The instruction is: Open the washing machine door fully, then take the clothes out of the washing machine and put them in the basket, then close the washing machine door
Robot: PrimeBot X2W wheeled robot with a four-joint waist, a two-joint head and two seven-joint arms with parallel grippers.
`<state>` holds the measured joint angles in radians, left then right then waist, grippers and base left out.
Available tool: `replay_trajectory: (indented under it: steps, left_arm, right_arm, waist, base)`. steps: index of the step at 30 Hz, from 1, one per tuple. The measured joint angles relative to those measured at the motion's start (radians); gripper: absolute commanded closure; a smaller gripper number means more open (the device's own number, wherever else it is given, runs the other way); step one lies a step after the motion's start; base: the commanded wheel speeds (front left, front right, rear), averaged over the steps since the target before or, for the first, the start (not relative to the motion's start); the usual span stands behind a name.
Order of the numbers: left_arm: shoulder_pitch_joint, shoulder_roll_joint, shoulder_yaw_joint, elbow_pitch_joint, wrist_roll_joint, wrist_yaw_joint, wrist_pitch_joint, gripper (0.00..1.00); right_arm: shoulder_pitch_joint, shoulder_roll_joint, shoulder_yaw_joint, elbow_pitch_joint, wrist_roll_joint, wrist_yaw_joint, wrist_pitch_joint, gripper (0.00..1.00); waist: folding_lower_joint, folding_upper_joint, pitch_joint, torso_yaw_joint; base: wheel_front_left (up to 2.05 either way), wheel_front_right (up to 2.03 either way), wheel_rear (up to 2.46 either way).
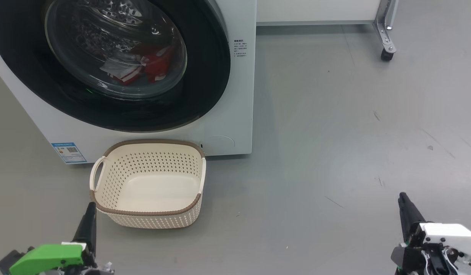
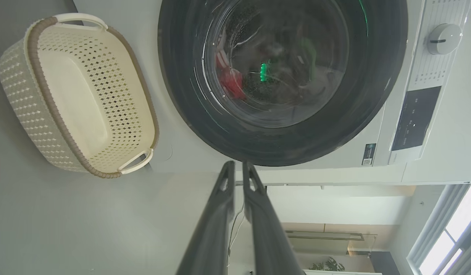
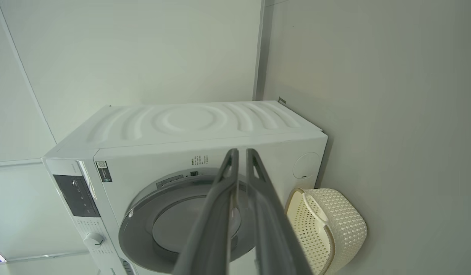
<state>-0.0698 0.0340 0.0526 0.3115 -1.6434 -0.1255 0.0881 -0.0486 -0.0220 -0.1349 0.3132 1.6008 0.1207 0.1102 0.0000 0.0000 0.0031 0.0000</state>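
One basket (image 1: 155, 220), one washing machine (image 1: 235, 126); left claw (image 2: 238, 167), right claw (image 3: 241, 153) pinched.

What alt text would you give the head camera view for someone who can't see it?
A white front-loading washing machine with its round black-rimmed door shut, red clothes visible through the glass. An empty cream basket stands on the grey floor before it; the left gripper and right gripper sit at the bottom corners, holding nothing.

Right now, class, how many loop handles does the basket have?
2: the left handle at one end of the basket, the right handle at the opposite end, seen edge-on.
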Motion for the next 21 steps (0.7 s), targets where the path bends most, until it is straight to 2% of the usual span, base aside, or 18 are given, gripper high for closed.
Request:
replay_trajectory:
  steps: [21]
  left_arm:
    - [0.027, -0.012, -0.027, -0.004, 0.017, 0.0, -0.054, 0.0]
  right_arm:
    - [0.033, 0.011, 0.015, -0.01, -0.041, 0.0, -0.056, 0.0]
  waist:
    - [0.0, 0.0, -0.001, 0.003]
  base:
    - [0.0, 0.0, 0.0]
